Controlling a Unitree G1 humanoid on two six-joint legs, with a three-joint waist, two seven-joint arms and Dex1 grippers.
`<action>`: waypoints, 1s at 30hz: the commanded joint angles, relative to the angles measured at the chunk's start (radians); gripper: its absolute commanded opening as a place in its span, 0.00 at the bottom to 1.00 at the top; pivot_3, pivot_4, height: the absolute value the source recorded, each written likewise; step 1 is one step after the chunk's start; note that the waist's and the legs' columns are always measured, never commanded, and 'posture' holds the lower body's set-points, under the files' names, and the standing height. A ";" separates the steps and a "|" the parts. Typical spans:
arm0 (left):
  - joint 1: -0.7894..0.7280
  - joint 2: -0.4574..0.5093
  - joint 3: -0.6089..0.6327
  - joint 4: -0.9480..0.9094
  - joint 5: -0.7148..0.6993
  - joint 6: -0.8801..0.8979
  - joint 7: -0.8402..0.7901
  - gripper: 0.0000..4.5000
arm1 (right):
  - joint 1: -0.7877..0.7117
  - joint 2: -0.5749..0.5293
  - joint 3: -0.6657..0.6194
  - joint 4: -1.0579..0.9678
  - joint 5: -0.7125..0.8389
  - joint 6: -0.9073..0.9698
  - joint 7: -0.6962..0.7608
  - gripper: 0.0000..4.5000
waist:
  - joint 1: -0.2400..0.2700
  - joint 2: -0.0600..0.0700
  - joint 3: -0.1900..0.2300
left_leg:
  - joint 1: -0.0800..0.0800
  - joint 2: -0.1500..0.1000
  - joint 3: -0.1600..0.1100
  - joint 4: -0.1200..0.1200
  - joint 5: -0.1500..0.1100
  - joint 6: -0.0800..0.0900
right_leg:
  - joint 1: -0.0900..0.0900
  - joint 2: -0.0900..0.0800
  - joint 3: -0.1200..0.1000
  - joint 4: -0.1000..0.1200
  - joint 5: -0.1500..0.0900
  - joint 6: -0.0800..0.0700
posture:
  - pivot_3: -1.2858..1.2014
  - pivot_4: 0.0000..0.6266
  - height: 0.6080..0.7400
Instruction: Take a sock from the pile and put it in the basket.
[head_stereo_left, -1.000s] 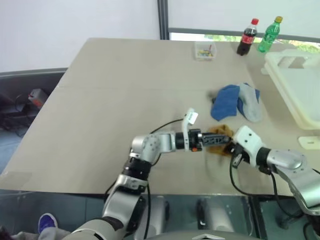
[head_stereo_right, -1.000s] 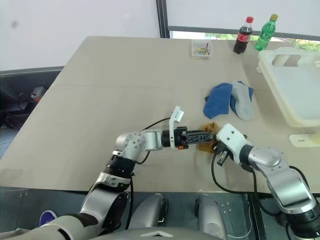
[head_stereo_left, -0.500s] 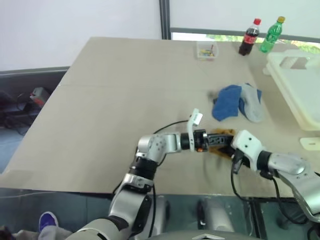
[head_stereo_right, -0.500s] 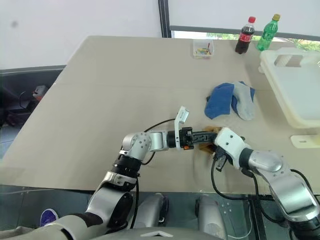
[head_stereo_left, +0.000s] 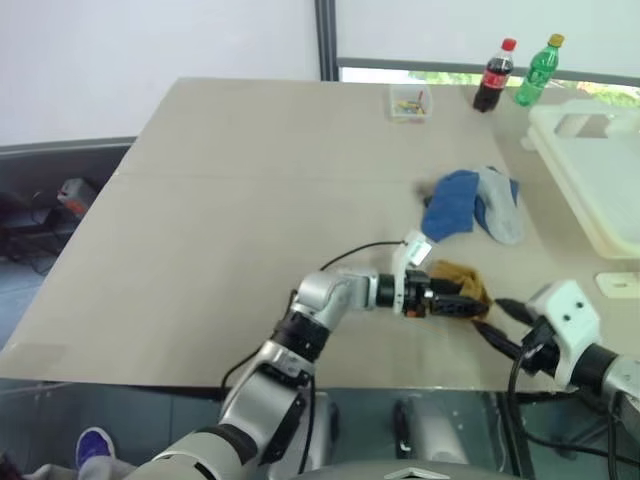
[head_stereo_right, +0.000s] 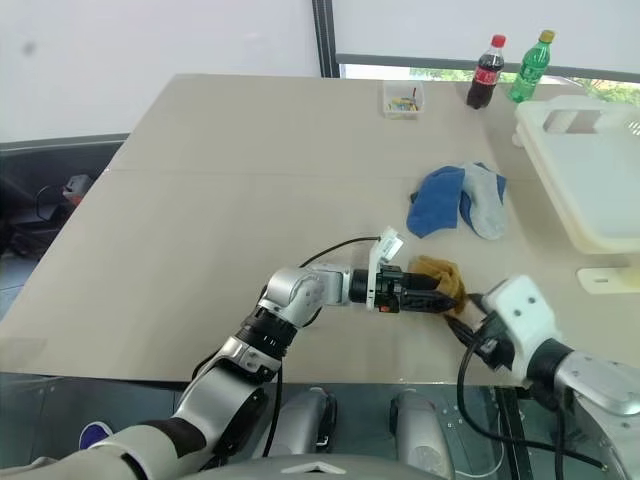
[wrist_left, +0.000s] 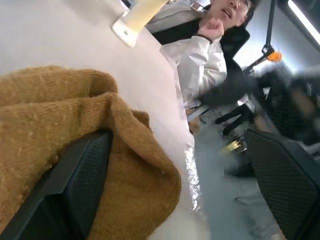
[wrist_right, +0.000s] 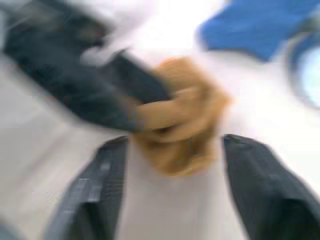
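Observation:
A mustard-yellow sock (head_stereo_left: 466, 285) lies bunched on the table near the front edge, apart from the pile (head_stereo_left: 472, 205) of blue and grey socks behind it. My left gripper (head_stereo_left: 448, 304) reaches in level from the left, open wide. The sock (wrist_left: 60, 115) drapes over one of its fingers (wrist_left: 75, 190). My right gripper (head_stereo_left: 501, 322) is open just to the right of the sock, pointing at it without touching. In the right wrist view the sock (wrist_right: 182, 117) sits ahead of the spread fingers. The cream-white basket (head_stereo_left: 598, 172) stands at the table's right edge.
A small clear box (head_stereo_left: 411, 101), a cola bottle (head_stereo_left: 492, 75) and a green bottle (head_stereo_left: 537, 70) stand at the back. A small white piece (head_stereo_left: 617, 284) lies by the basket. Past the table's edge a person in a white top (wrist_left: 200, 55) is sitting.
My right gripper has opened, let go of the mustard sock and pulled back to the right and toward the front edge. The left gripper stays at the sock, rolled a little.

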 joint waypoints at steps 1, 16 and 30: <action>0.054 0.058 -0.006 -0.138 0.014 -0.053 -0.042 1.00 | -0.115 0.044 -0.033 -0.016 0.089 0.077 -0.066 0.75 | -0.005 0.000 0.000 | 0.000 0.000 0.000 0.000 0.000 0.000 | 0.000 0.000 0.000 0.000 0.000 0.000 | 0.52 0.24 1.00; 0.233 0.358 0.037 -0.463 0.107 -0.240 -0.050 1.00 | -0.282 0.009 0.249 0.260 0.025 0.187 -0.221 0.75 | 0.002 0.004 -0.001 | -0.004 -0.001 0.000 -0.002 0.000 0.000 | -0.005 -0.001 0.001 0.000 0.000 0.000 | 0.52 0.24 1.00; 0.321 0.536 0.185 -0.559 0.113 -0.375 -0.057 1.00 | -0.382 0.050 0.305 0.427 0.013 0.322 -0.263 0.75 | 0.000 0.001 -0.003 | -0.002 0.001 0.001 -0.001 0.000 0.000 | -0.002 0.000 0.001 0.000 -0.002 -0.004 | 0.52 0.24 1.00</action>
